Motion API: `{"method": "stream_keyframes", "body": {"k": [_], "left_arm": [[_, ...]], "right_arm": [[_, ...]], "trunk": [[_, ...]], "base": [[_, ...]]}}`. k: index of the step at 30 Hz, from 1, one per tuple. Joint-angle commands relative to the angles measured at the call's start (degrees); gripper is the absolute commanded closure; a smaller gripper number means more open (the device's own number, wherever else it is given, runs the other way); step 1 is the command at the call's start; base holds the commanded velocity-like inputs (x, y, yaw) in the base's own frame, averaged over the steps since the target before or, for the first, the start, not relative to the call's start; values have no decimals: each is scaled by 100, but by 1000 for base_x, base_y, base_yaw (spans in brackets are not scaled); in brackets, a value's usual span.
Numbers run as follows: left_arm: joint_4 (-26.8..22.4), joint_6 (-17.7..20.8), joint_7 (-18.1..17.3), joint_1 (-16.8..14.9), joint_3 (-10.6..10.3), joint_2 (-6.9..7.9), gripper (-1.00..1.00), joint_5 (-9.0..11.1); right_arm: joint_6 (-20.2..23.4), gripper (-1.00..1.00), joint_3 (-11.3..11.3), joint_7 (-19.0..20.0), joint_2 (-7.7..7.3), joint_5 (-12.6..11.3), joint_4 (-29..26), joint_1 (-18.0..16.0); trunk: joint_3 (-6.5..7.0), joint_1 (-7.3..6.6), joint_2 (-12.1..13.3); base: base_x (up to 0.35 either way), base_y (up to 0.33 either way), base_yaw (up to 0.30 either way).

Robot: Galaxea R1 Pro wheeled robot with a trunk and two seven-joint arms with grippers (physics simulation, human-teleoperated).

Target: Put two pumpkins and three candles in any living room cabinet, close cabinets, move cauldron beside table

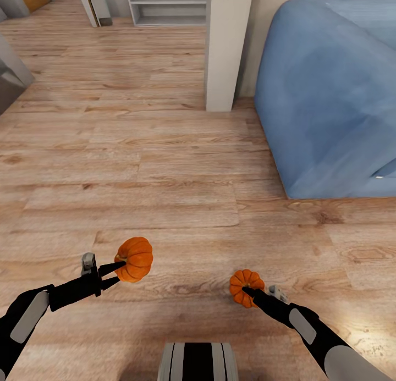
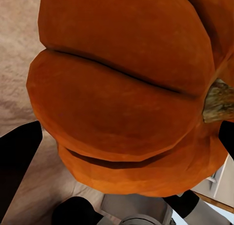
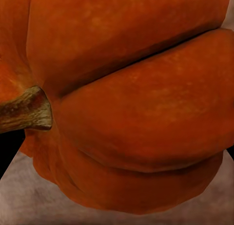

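Observation:
I hold one orange ribbed pumpkin in each hand above the wooden floor. In the head view my left gripper (image 1: 120,271) is shut on the larger-looking pumpkin (image 1: 136,258) at lower left. My right gripper (image 1: 248,291) is shut on the other pumpkin (image 1: 245,285) at lower right. The left wrist view is close up on its pumpkin (image 2: 122,98), with a brown stem at one edge and a dark fingertip (image 2: 17,154) beside it. The right wrist view looks closely at the second pumpkin (image 3: 131,98) with its stem. Candles, cabinet, cauldron and table are out of view.
A blue sofa (image 1: 330,89) fills the right side of the head view. A pale square pillar (image 1: 226,45) stands beside it. Grey shelving (image 1: 168,4) lies far ahead. Wooden floor (image 1: 137,150) stretches open ahead and to the left.

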Motion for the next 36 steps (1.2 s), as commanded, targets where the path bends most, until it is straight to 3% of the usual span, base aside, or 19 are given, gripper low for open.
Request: {"method": "stream_keyframes", "body": {"k": [1,28,29,36], "left_arm": [[0,24,-12,-2,4,0,100,1],[0,24,-12,-2,4,0,100,1],[0,24,-12,-2,4,0,100,1],[0,24,-10,-2,4,0,100,1]], "right_arm": [[18,-100,24,2,-5,-36,-3,-2],[-219,-100,6,-84,-5,-81,15,-2],[-219,100,6,-85,-5,-81,15,-2],[-218,100,6,-96,-5,-87,15,-2]], "trunk": [[-3,-1,-1],[-3,-1,-1],[-3,-1,-1],[-3,-1,-1]], "base": [[0,0,0],[0,0,0],[0,0,0],[0,0,0]]}}
